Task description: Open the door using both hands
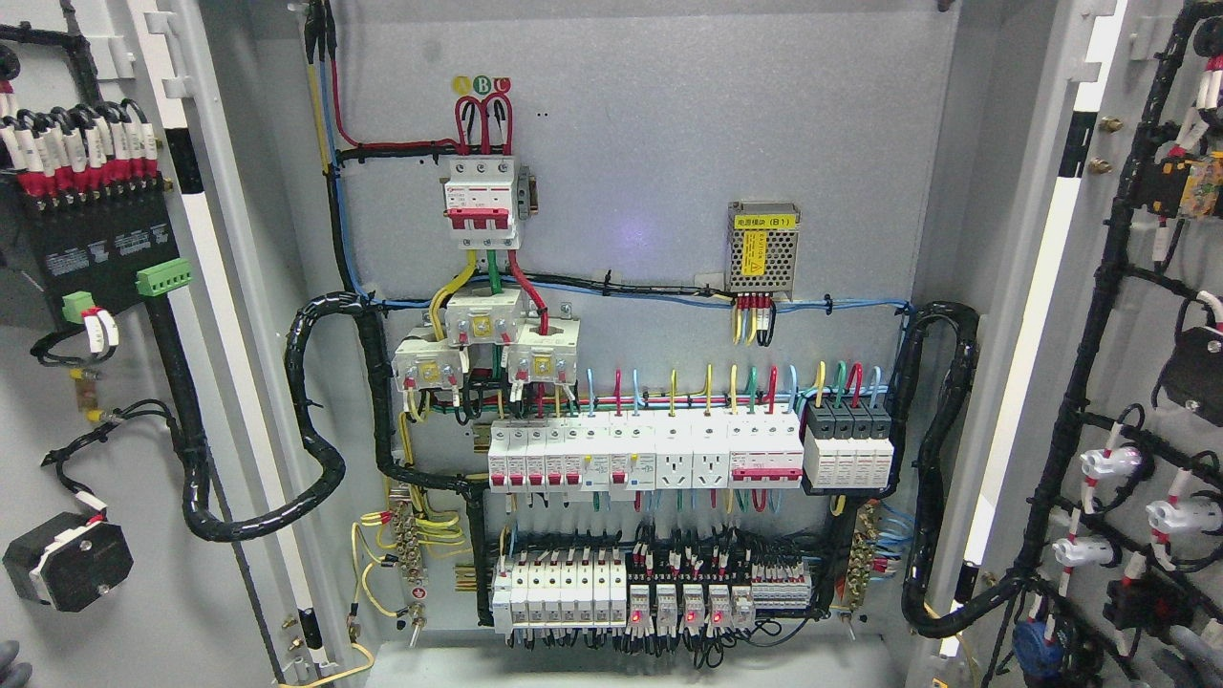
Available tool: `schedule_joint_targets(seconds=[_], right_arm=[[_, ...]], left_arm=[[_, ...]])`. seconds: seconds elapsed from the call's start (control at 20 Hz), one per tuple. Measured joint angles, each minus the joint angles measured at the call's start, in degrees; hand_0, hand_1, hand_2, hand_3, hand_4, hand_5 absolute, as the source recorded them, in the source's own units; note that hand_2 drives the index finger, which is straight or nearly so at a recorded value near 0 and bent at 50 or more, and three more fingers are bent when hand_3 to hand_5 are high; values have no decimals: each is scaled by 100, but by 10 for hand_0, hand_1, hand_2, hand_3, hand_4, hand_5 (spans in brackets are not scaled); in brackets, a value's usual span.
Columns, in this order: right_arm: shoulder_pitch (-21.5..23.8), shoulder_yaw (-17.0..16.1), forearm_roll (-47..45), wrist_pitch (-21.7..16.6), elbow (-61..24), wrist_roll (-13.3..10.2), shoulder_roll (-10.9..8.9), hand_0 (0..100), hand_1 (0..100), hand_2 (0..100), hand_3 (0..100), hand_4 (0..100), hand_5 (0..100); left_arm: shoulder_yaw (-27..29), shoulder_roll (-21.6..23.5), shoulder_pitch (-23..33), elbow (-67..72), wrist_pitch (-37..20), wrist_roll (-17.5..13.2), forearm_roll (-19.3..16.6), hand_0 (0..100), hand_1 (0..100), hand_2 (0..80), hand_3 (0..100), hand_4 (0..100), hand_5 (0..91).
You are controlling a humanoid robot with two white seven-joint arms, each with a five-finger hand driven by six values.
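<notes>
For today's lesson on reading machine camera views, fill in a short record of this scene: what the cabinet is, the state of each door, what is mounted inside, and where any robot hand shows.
cabinet: grey electrical cabinet, interior fully exposed
left door: left door swung open, black terminal module on its inner face
right door: right door swung open, black wiring harness with white connectors on its inner face
top of back panel: red and white main breaker
lower rows: two rows of white breakers, several red indicator lights lit at the bottom
robot hand: grey fingertips at the lower left corner, mostly cut off; another hand's grey fingers at the lower right corner
</notes>
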Motion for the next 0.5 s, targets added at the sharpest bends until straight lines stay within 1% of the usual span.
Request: schedule_joint_targets(seconds=[0.25,0.5], right_arm=[[4,-61,-2,-3,14,0,4,191,0,0,0,0,0],[7,-136,-13,-3,49,1,-1,191,0,0,0,0,0]], left_arm=[[132,86,0,122,136,-10,192,0,0,0,0,0,0],[219,143,0,207,193,-11,278,0,0,0,0,0,0]])
